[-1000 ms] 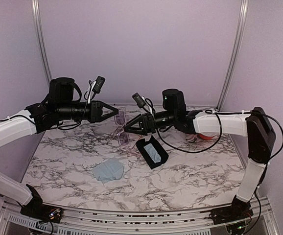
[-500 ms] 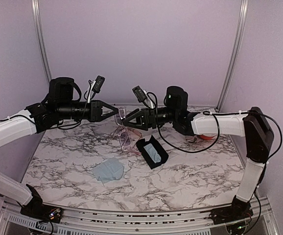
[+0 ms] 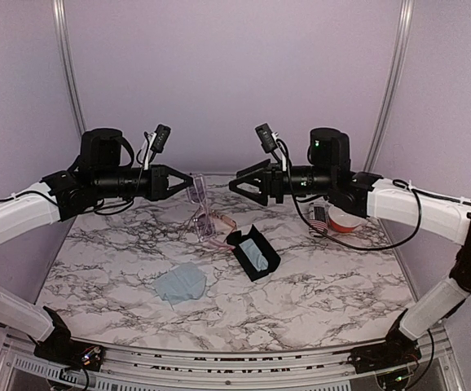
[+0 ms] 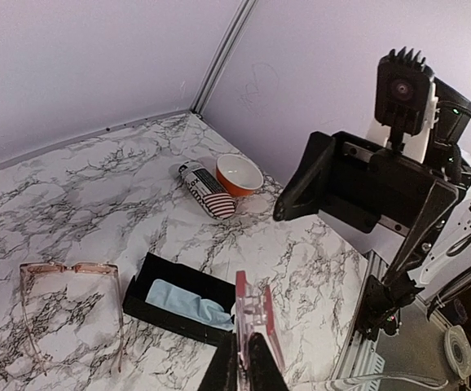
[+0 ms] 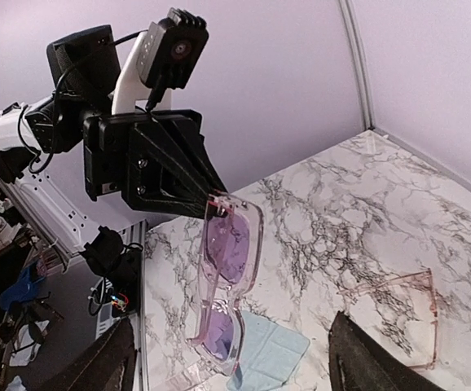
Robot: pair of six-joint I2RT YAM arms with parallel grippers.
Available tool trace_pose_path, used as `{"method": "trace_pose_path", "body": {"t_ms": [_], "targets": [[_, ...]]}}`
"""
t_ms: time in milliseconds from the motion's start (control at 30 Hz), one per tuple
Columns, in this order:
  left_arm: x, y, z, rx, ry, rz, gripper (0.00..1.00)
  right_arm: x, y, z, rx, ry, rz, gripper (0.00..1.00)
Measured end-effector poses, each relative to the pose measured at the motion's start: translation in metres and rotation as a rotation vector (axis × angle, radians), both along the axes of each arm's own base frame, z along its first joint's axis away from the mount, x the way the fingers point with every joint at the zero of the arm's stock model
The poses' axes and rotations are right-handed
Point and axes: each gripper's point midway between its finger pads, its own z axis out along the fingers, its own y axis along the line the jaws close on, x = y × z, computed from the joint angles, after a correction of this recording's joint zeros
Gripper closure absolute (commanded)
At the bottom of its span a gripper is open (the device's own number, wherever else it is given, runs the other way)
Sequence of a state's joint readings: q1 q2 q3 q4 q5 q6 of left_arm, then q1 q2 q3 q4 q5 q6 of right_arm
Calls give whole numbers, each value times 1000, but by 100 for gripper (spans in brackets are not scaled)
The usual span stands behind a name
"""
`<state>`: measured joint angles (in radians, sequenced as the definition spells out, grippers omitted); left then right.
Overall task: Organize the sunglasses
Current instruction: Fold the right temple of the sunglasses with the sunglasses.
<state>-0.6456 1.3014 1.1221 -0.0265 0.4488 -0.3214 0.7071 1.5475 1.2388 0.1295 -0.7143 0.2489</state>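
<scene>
The left hand [image 3: 189, 181] is held level, clamped shut on the hanging lilac-framed sunglasses [image 5: 227, 277]. The right hand [image 3: 239, 181] is held level opposite, spread wide and empty.

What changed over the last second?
The right gripper backed off to the right and rose, leaving the lilac-framed sunglasses. Its jaws now stand open with nothing between them. Whether it had actually gripped the frame before is unclear. Unchanged: the left gripper stays shut on that pair, holding it in the air. The pink-framed sunglasses, black case and blue cloth lie where they were.
</scene>
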Motion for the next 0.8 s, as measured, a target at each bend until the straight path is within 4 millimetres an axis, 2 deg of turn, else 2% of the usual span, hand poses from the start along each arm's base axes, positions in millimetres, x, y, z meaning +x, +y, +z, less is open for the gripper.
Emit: {"method": "trace_pose_path", "body": {"t_ms": [133, 333, 500, 633, 800], "targets": [[6, 5, -2, 27, -15, 35, 94, -5, -17, -2, -35, -38, -60, 27], [14, 17, -2, 86, -51, 108, 94, -9, -41, -49, -175, -10, -141, 29], [22, 27, 9, 106, -98, 175, 98, -19, -59, -68, -237, -33, -171, 34], [26, 33, 13, 120, -124, 209, 100, -30, -68, -78, -239, -75, -161, 34], [27, 37, 17, 124, -151, 230, 100, -40, -64, -93, -253, -128, -117, 37]]}}
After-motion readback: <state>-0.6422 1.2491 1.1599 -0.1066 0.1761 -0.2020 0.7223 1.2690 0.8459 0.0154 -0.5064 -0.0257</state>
